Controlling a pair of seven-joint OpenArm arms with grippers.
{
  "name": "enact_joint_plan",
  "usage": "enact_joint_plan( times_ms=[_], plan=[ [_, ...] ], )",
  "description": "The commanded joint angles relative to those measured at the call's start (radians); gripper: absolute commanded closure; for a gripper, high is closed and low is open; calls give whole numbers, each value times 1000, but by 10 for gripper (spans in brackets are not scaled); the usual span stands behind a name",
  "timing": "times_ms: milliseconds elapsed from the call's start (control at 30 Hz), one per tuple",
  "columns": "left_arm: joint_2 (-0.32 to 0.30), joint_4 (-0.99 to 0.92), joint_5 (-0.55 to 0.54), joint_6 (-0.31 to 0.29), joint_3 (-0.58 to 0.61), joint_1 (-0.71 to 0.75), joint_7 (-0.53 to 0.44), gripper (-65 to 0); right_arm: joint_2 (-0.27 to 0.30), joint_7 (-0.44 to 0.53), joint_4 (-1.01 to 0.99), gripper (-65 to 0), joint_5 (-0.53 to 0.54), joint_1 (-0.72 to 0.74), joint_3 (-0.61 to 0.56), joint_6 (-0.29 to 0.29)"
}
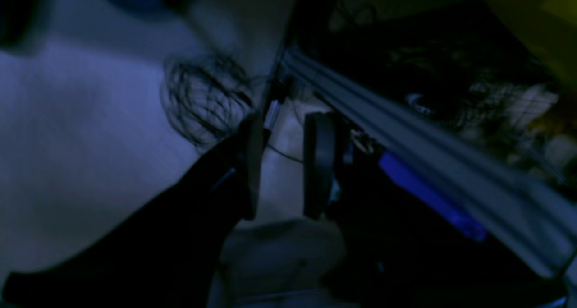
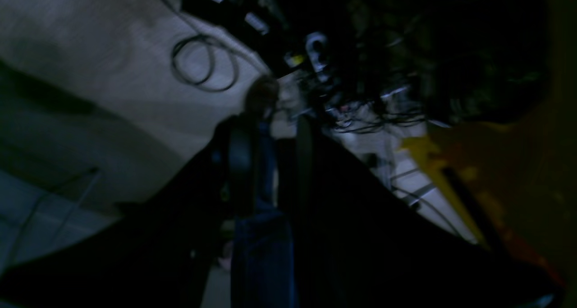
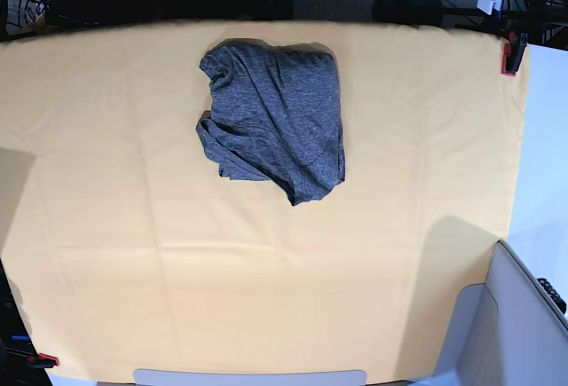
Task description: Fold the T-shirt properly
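One T-shirt [image 3: 273, 120], grey, at 12 o'clock on one yellow-orange table cloth [image 3: 266, 288]. Two red clamps: one [image 3: 512, 56] at 2 o'clock, one [image 3: 40, 360] at 7 o'clock (partly hidden). Two grippers, left gripper [image 1: 286, 163] and right gripper [image 2: 270, 163].

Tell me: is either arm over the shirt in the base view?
No; the T-shirt lies alone on the yellow-orange cloth, with no arm above it.
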Motion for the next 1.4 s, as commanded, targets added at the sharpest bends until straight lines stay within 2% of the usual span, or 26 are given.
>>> enact_joint_plan(
  times_ms=[0,133,267,400,633,833,967,1200,1367],
  plan=[
    [-13,-64,-8,1,27,1,-43,-139,-2,17,-41,-153,-3,8,2,0],
    [-30,-282,-8,1,154,-62,-224,-139,-21,82,-202,-152,-3,65,2,0],
    [-38,-384,-8,2,255,-108,-329,-139,-39,162,-334,-151,-3,108,2,0],
    [-51,-442,11,2,333,-140,-391,-139,-58,261,-481,-150,-3,157,2,0],
    [-35,-446,166,4,413,-168,-477,-139,-118,409,-738,-149,-3,255,2,0],
    [-30,-459,290,4,496,-199,-568,-139,-180,662,-1009,-150,-3,350,6,0],
    [-30,-601,321,4,570,-255,-663,-139,-231,783,-1143,-150,-5,396,5,0],
    [-21,-753,321,4,748,-332,-810,-139,-266,803,-1164,-152,-5,407,9,-1],
    [-15,-847,321,7,886,-398,-881,-139,-289,803,-1167,-152,-5,407,11,-1]
  ],
)
